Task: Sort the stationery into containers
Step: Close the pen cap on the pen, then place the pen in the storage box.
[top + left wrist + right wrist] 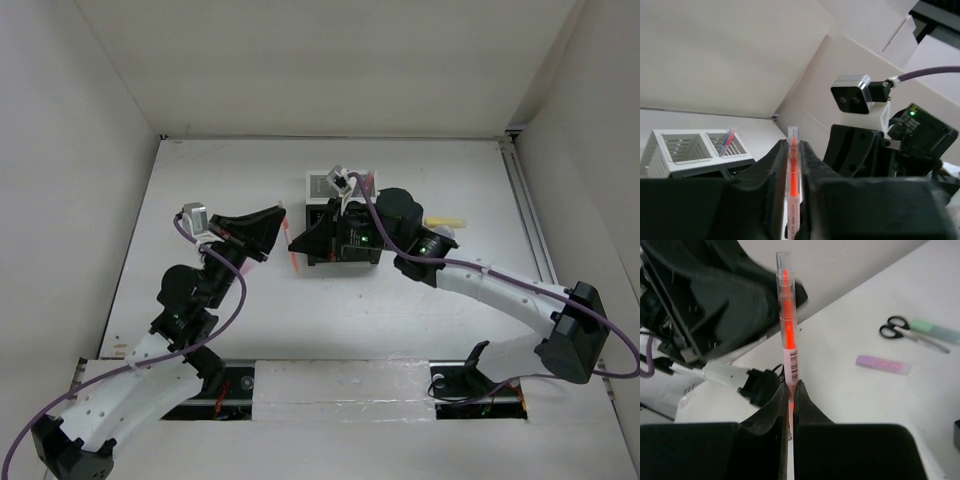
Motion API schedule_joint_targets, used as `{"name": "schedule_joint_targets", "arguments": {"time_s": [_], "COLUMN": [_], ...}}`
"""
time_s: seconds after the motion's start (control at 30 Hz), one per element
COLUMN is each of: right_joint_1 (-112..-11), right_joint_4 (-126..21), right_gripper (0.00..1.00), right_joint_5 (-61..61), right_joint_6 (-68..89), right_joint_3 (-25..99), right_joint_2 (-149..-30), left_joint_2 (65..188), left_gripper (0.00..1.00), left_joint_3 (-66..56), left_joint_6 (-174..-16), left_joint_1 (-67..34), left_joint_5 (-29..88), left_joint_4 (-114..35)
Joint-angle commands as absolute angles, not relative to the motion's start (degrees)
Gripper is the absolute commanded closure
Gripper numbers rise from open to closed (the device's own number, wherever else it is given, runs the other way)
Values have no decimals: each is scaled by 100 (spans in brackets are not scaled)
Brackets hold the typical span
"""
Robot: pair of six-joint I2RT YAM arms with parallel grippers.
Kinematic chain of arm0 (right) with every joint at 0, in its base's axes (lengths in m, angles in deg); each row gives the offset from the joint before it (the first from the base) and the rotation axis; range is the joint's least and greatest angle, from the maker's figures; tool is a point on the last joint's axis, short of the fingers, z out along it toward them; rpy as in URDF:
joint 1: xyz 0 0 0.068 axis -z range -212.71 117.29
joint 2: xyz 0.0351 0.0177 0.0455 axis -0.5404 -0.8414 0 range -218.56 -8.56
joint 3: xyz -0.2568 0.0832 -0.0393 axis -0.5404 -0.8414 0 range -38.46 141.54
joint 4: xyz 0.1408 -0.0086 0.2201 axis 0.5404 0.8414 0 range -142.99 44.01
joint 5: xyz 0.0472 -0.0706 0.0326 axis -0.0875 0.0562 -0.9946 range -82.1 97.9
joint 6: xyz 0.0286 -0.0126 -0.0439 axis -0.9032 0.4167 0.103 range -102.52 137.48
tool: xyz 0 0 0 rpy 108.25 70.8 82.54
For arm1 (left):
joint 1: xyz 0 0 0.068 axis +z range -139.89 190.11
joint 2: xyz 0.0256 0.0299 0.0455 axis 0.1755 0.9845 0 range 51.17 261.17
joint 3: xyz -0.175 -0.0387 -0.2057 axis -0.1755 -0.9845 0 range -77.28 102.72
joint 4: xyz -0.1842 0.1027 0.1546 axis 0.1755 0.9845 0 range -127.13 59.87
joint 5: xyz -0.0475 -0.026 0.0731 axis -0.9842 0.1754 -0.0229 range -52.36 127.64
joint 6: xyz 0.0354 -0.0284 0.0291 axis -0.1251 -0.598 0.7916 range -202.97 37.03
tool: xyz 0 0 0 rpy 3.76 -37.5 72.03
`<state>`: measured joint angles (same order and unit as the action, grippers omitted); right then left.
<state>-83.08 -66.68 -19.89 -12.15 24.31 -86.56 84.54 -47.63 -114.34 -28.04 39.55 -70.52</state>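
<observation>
1. My left claw [793, 152] sits a bit left of the middle in the top view. It is opening around a thin red-orange pen [793, 172]. The pen pokes up between its fingers.
2. Just to the right is my right claw [790, 387]. It is pressed together, and it looks like it is pinching the same pen. So only my right claw still holds the pen, up off the worktop [400, 320]. I think I am passing it from one claw to the other.
3. The white bins [675, 150] are at the lower left of my left wrist view. The bin on the right has a red and a blue pen [728, 139] standing in it. So a little sorting is done.
4. Further right in the top view, a yellow marker [447, 220] lies loose on the worktop.
5. On the right side of my right wrist view lie the scissors [896, 328]. A pale green marker [936, 332] is just beside them. A purple marker [883, 365] lies a bit lower. None of these is in a bin.
6. I think most of the job is left. This pen needs a bin first, then all the loose things.
</observation>
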Motion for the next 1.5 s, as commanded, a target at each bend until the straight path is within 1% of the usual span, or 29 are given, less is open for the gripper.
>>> {"name": "schedule_joint_targets", "arguments": {"time_s": [0.0, 0.1, 0.13, 0.3, 0.33, 0.37, 0.4, 0.43, 0.47, 0.57, 0.67, 0.77, 0.87, 0.9, 0.97, 1.13, 1.23, 1.3, 1.47], "right_joint_1": [-8333, -8456, -8457, -8562, -8562, -8562, -8562, -8562, -8562, -8500, -8159, -7728, -7201, -7069, -6657, -5821, -5329, -5170, -5108], "right_joint_4": [-7541, -7426, -7374, -7320, -7320, -7242, -7241, -7241, -7180, -7127, -7127, -7127, -7232, -7293, -7610, -8348, -8795, -9277, -10026], "right_gripper": [100, 100, 100, 100, 100, 100, 100, 100, 100, 100, 100, 100, 100, 100, 100, 100, 100, 100, 100], "right_joint_5": [-1565, -1451, -1451, -1240, -1136, -891, -758, -626, -407, -230, -98, -27, -27, -27, -27, -658, -1492, -1976, -2251], "right_joint_6": [-723, -643, -643, -590, -590, -538, -537, -485, -415, -344, -291, -230, 199, 297, 507, 930, 930, 694, 631], "right_joint_3": [2677, 2606, 2545, 2386, 2386, 2325, 2263, 2263, 2202, 2201, 2201, 2263, 2385, 2386, 2386, 2333, 2412, 2412, 2246], "right_joint_2": [-8327, -8274, -8274, -8274, -8274, -8274, -8274, -8274, -8274, -8336, -8450, -8599, -8722, -8723, -8775, -9274, -9766, -10092, -10436], "left_joint_2": [8448, 8343, 8343, 8343, 8291, 8290, 8238, 8168, 8115, 7974, 7842, 7658, 7509, 7421, 7420, 7368, 7306, 7245, 7244], "left_gripper": [79, 61, 58, 52, 49, 44, 34, 6, 0, 0, 0, 0, 0, 0, 0, 0, 0, 0, 0], "left_joint_3": [-4625, -4424, -4362, -3870, -3800, -3747, -3642, -3588, -3588, -3412, -3149, -3025, -2973, -2973, -2894, -2815, -2867, -2867, -2867], "left_joint_6": [-11399, -11399, -11399, -11338, -11286, -11285, -11285, -11285, -11285, -11285, -11224, -11118, -10987, -10986, -10986, -10881, -10881, -10819, -10767], "left_joint_1": [-2918, -2918, -2918, -2918, -2918, -2918, -2918, -2918, -2918, -2918, -2918, -2918, -2918, -2918, -2918, -2918, -2918, -2918, -2918], "left_joint_5": [3404, 3456, 3456, 3456, 3456, 3456, 3456, 3526, 3579, 3834, 4062, 4203, 4711, 4713, 5038, 5091, 5030, 4942, 4828], "left_joint_4": [-6473, -6403, -6403, -6158, -6157, -6087, -6034, -5886, -5797, -5419, -4876, -4314, -3743, -3583, -3267, -2458, -2456, -2509, -2562]}}
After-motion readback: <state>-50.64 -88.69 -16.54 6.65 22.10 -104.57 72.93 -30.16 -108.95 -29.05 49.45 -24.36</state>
